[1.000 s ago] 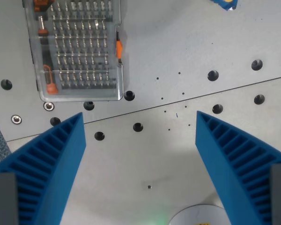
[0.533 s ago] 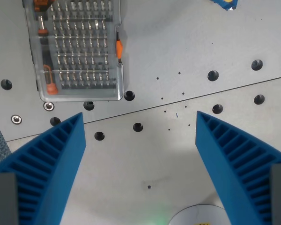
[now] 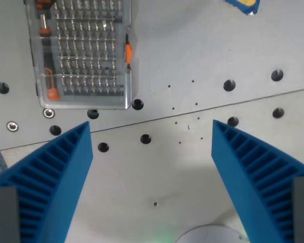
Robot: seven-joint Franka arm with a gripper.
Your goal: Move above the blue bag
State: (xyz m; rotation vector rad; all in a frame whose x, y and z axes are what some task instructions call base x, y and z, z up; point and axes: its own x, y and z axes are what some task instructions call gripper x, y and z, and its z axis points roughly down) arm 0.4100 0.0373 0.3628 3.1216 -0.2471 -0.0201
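Observation:
Only a corner of the blue bag (image 3: 242,4), with a yellow patch on it, shows at the top edge towards the wrist view's right. My gripper (image 3: 151,132) hangs over the grey perforated table (image 3: 192,45), far below the bag in the picture. Its two blue ribbed fingers (image 3: 55,177) stand wide apart, open, with nothing between them but bare table.
A clear plastic case of screwdriver bits (image 3: 82,53) with orange parts lies at the upper left. A white round object (image 3: 207,235) peeks in at the bottom edge. A seam between table plates (image 3: 202,109) runs across the middle, with several bolt holes along it.
The whole scene has shifted slightly down and left in the picture, so the camera has moved a little; a bit more of the bag's corner shows. The fingers stay as wide apart.

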